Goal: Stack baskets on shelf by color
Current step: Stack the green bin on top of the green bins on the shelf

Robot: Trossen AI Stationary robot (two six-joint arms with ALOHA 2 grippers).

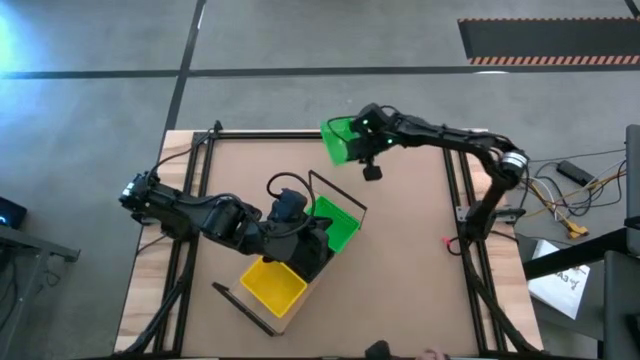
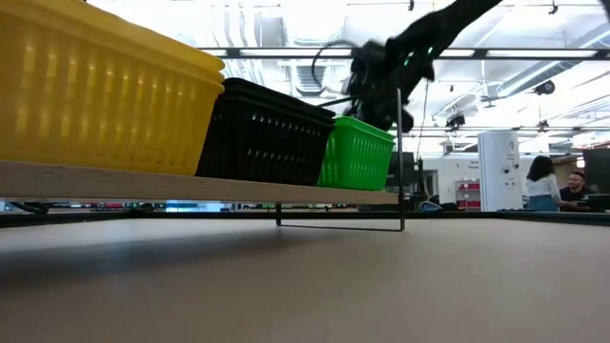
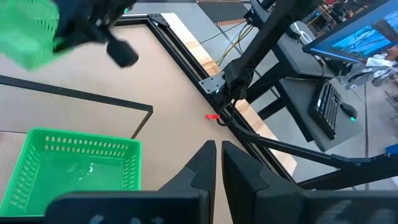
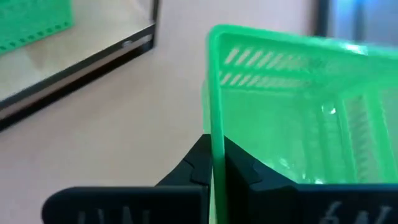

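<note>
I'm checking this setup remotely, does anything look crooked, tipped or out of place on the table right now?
One thing: a green basket hangs tilted in the air near the table's far edge, pinched by its rim in the right hand. The shelf sits diagonally, holding yellow, black and green baskets upright. Nothing is spilled or visibly damaged.

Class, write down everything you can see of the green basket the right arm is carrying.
The carried green basket is a bright green plastic bin with slotted walls and a thin rim. It looks empty. The right gripper is shut on one wall at the rim, one finger inside and one outside. It hangs tilted in the air near the table's far edge, touching nothing else.
</note>
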